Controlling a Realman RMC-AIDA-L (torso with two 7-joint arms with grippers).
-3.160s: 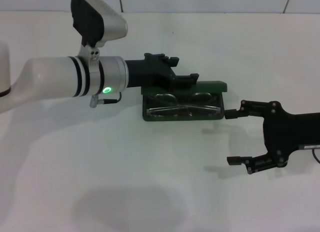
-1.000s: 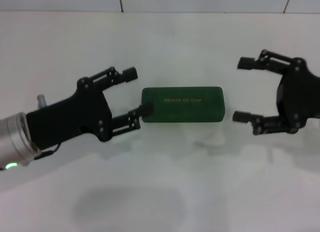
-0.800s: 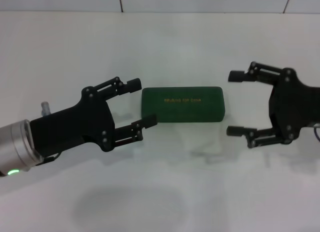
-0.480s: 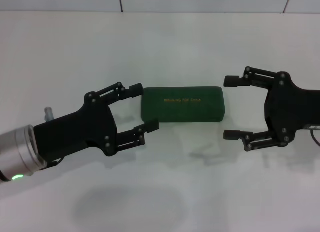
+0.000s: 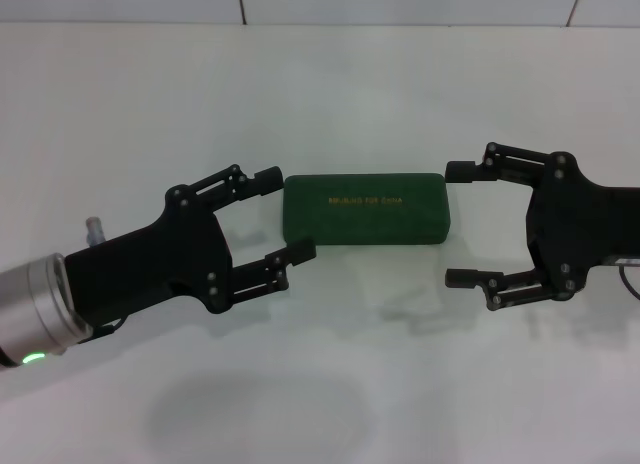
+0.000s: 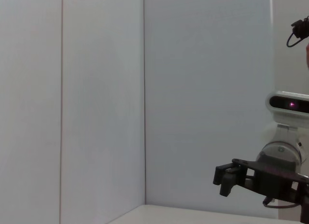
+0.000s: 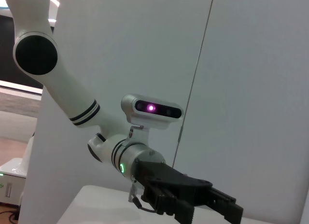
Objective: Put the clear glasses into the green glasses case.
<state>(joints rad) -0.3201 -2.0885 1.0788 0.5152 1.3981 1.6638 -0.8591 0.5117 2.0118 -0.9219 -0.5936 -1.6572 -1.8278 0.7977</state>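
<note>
The green glasses case [image 5: 366, 209] lies shut in the middle of the white table [image 5: 330, 94], its gold lettering facing up. The clear glasses are hidden. My left gripper [image 5: 287, 213] is open at the case's left end, one finger beside the far corner and one just past the near corner, not touching. At the case's right end my right gripper [image 5: 457, 224] is open too, its fingers standing apart from the case. The left wrist view shows the right gripper [image 6: 223, 180] farther off. The right wrist view shows the left gripper [image 7: 212, 209].
A tiled wall [image 5: 400, 2] rises behind the table's far edge. The wrist views look at pale wall panels [image 6: 96, 98] and the opposite arm.
The case, earlier open with the glasses inside, now has its lid shut. The left gripper has left the lid for the case's left end. The right gripper has risen, staying about as near the case.
</note>
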